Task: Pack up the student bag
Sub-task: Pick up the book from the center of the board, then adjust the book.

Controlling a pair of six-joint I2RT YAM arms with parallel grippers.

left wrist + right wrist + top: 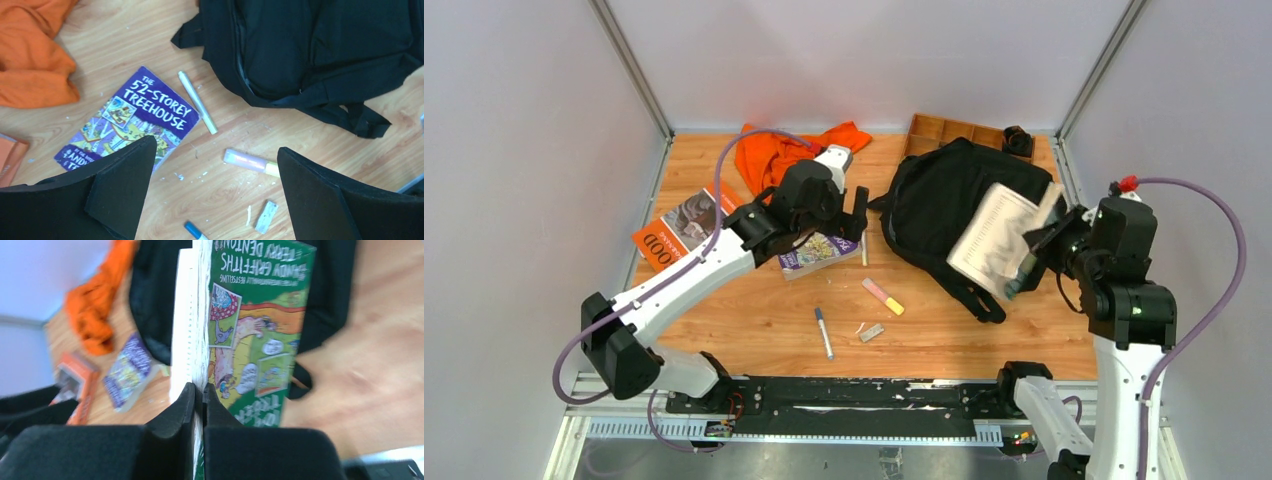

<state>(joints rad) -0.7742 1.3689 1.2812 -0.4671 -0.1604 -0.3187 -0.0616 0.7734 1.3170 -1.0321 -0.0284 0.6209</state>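
The wooden counter (754, 320) carries the black student bag (934, 200) at its far right; over the bag's right side the right fingers (172, 437) clench a green paperback (255, 330); the left fingers (125, 185) hang spread, grasping nothing, above a purple book (145, 107).

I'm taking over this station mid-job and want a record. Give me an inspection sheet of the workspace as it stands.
Surface: wooden table, a few white crumbs.
Job's things: student bag lying right of centre; green book held over it.
Clutter: purple book, orange book, orange cloth, white pen, highlighter, blue marker, eraser scrap, wooden tray.
Grippers: left gripper open above the table; right gripper shut on the green book.
Cables: purple cable looped on each arm.
Surroundings: grey walls, metal frame posts.
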